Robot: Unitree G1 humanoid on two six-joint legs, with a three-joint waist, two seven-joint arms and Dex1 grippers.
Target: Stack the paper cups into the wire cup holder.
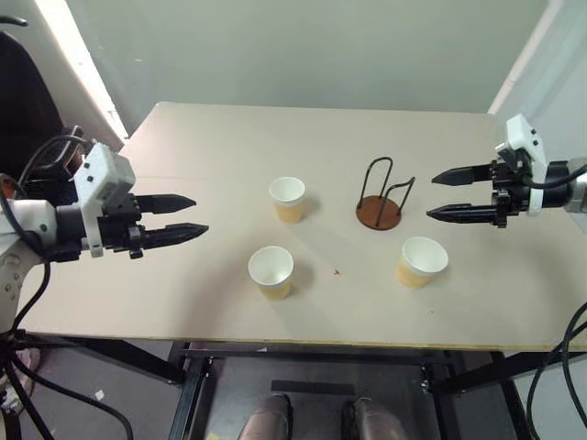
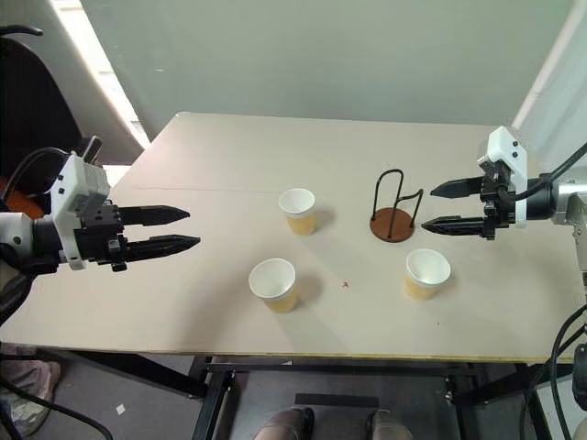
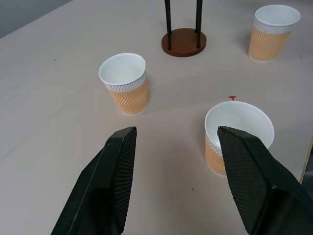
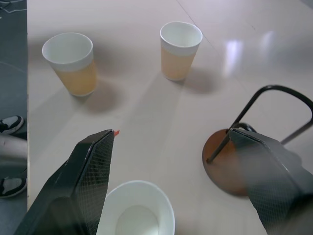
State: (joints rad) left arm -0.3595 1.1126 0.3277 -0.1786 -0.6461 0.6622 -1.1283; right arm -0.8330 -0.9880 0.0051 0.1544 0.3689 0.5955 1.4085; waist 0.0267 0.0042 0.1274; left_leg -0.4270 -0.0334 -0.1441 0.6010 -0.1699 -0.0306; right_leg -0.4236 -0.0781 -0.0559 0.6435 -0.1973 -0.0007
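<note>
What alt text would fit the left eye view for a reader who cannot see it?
Three paper cups stand upright and apart on a beige table, around an empty wire cup holder. The left end effector and right end effector hover open at either side, holding nothing.

L arm reaching in from left, left gripper (image 1: 197, 216) fingers apart, empty, R arm from right, right gripper (image 1: 436, 194) fingers apart, empty, tips pointing inward.

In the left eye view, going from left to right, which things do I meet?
left gripper → near-left paper cup → far paper cup → wire cup holder → near-right paper cup → right gripper
</note>
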